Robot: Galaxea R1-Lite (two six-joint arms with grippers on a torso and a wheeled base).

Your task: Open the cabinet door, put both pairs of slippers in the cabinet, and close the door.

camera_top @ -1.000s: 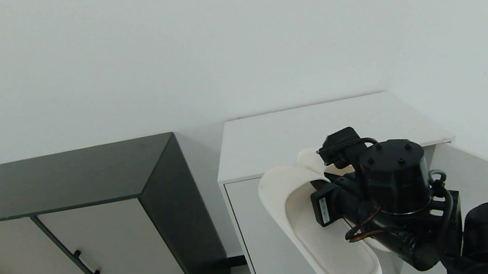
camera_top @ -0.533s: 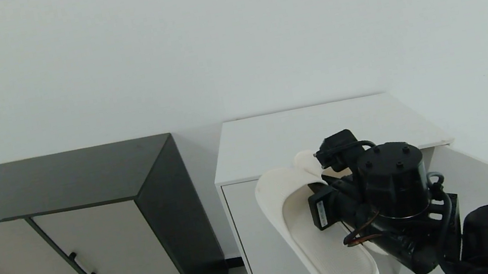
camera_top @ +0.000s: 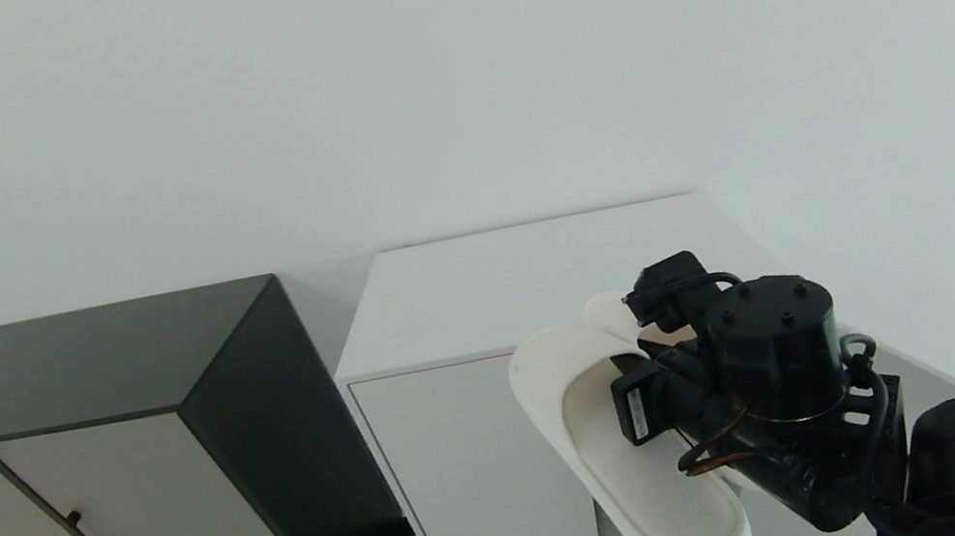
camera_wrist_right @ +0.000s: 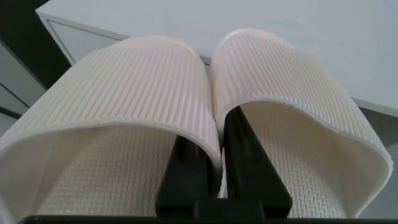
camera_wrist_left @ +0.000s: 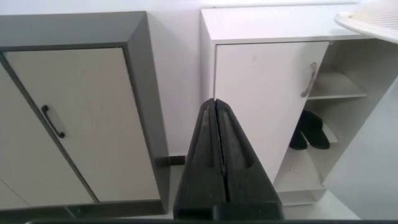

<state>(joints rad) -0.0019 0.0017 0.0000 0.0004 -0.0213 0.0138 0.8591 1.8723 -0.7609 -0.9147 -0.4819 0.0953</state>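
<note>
From where I stood, the right gripper (camera_wrist_right: 221, 163) had its fingers slipped in under the straps of the cream slippers (camera_top: 651, 473). They were pinched narrow on the two inner walls pressed side by side, which looked to me like a way of carrying the pair as a single load. In the head view the pair hung tilted in the lower right of the frame, in front of the white cabinet (camera_top: 520, 285) and clear of its top, presumably so it could be swung inside without catching. The left gripper (camera_wrist_left: 215, 109) had its fingers pressed flat together with nothing between them. It was pointed at the cabinet fronts from low down, probably kept out of the loaded arm's way. Inside the white cabinet, beside a door panel (camera_wrist_left: 267, 106) with a handle, the dark slippers (camera_wrist_left: 311, 132) lay on a low level. A bare shelf (camera_wrist_left: 336, 87) above them seemed the likely spot for the cream pair. The dark-topped cabinet (camera_top: 62, 366) at the lower left of the head view had its doors shut.
</note>
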